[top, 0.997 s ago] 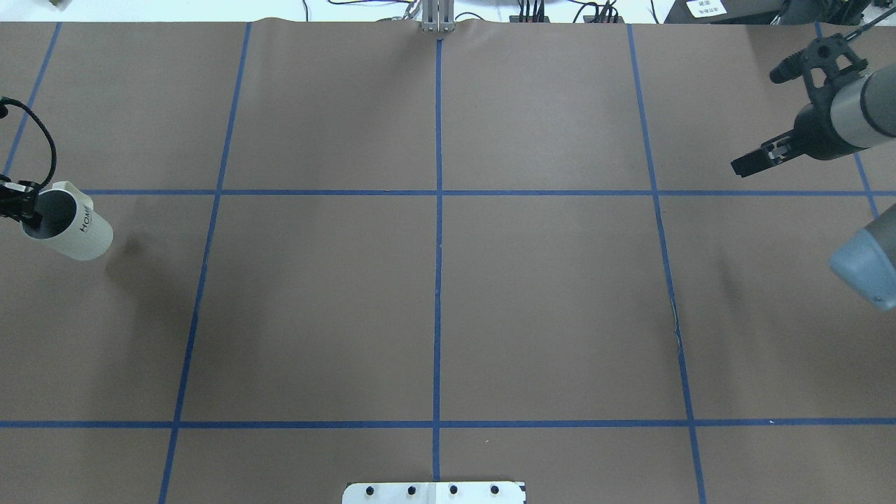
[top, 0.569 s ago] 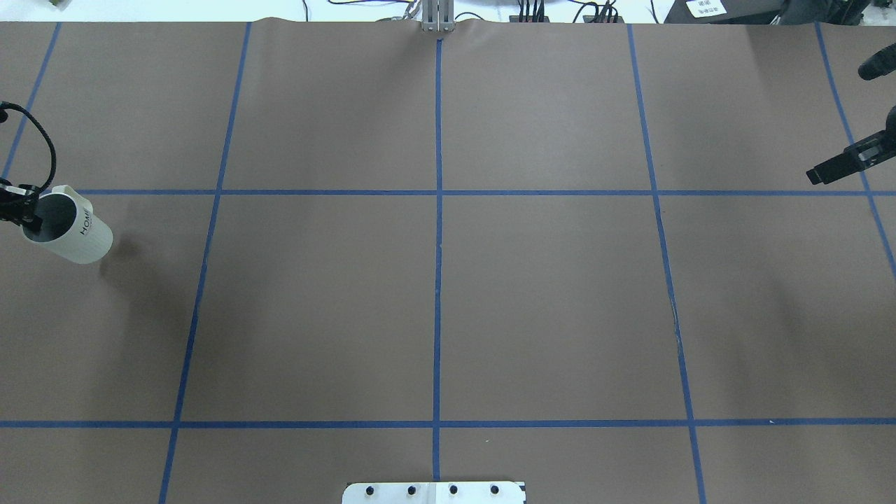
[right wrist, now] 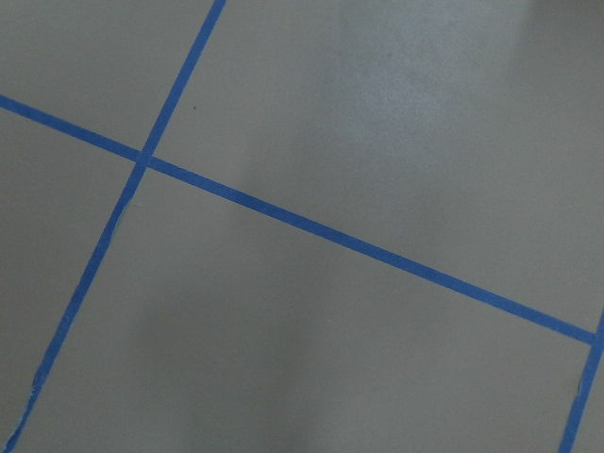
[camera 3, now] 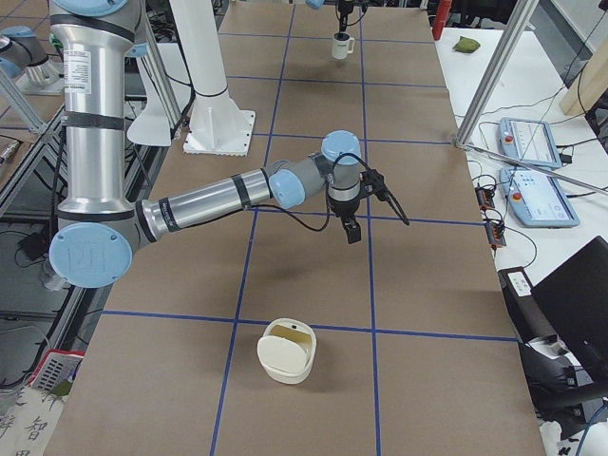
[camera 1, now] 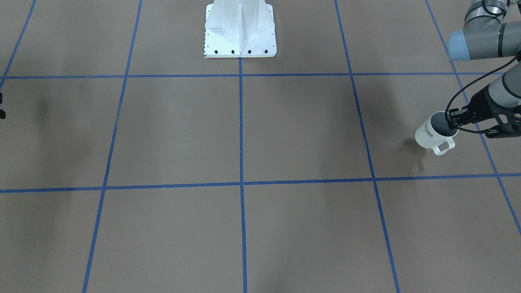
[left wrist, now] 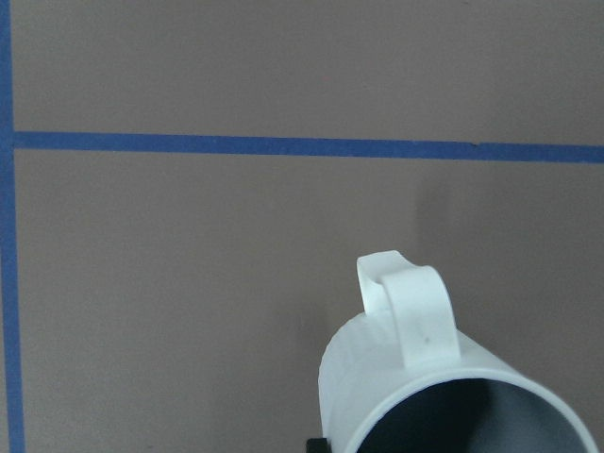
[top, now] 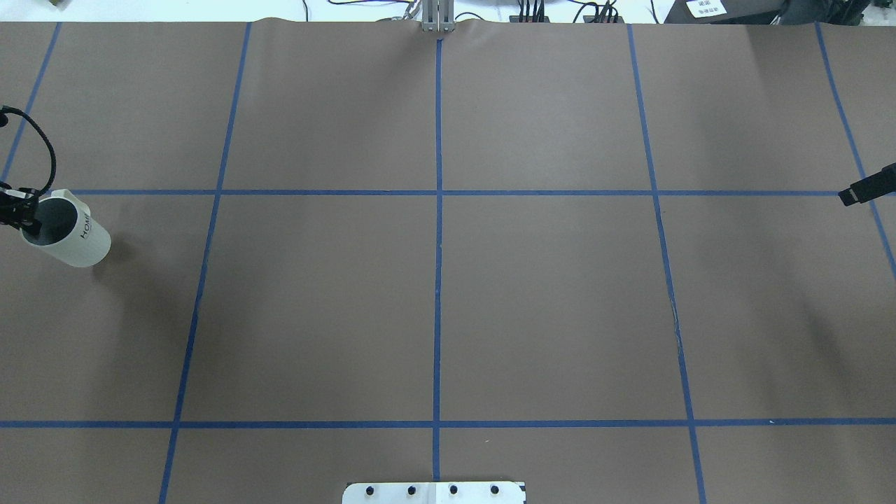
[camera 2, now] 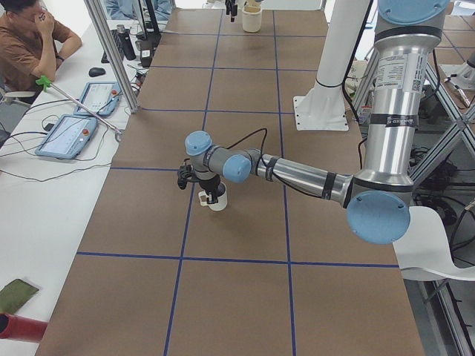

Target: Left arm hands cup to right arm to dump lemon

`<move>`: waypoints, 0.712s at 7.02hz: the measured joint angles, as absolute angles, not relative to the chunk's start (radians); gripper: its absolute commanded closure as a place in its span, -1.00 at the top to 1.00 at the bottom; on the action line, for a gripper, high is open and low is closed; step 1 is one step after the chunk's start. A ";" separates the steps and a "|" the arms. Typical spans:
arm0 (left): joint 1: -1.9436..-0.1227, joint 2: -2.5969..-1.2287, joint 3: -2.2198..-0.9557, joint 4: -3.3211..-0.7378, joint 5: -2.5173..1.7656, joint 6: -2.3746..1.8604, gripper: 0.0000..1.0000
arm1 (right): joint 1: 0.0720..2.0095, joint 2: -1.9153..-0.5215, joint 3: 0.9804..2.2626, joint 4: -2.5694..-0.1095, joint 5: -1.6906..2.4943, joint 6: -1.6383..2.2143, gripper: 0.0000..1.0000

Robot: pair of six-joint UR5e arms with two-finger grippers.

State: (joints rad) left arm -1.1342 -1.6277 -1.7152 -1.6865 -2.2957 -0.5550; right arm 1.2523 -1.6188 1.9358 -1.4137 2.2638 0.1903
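The cream cup [top: 73, 241] marked "HOME" hangs tilted at the table's far left, close to the brown surface. My left gripper [top: 21, 213] is shut on its rim, one finger inside the mouth. The front view shows the same grip on the cup [camera 1: 431, 133] by the left gripper [camera 1: 452, 121], with the handle towards that camera. The left wrist view holds the cup [left wrist: 415, 377], its grey inside and the brown table with blue lines. The lemon is hidden. Only a fingertip of my right gripper [top: 866, 187] reaches in at the right edge; I cannot tell whether it is open or shut.
The white robot base [camera 1: 240, 28] stands at the middle of the robot's side. A cream round container [camera 3: 288, 351] with a yellowish inside sits near the table's right end. A person [camera 2: 30, 44] and tablets [camera 2: 67, 137] are at a side bench.
The right arm has drawn back to the right, almost out of the overhead view. The cup has shifted slightly left and lower in the left gripper.
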 measured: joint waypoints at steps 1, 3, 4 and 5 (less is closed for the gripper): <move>-1.134 -1.627 -1.717 -1.687 -2.296 -0.554 1.00 | 1.262 -1.622 1.936 -1.414 2.282 0.190 1.00; -1.134 -1.627 -1.729 -1.687 -2.297 -0.553 1.00 | 1.288 -1.623 1.936 -1.424 2.308 0.190 1.00; -1.136 -1.626 -1.753 -1.680 -2.302 -0.553 1.00 | 1.300 -1.623 1.936 -1.428 2.312 0.190 1.00; -1.140 -1.623 -1.807 -1.652 -2.312 -0.550 1.00 | 1.314 -1.627 1.936 -1.433 2.313 0.189 1.00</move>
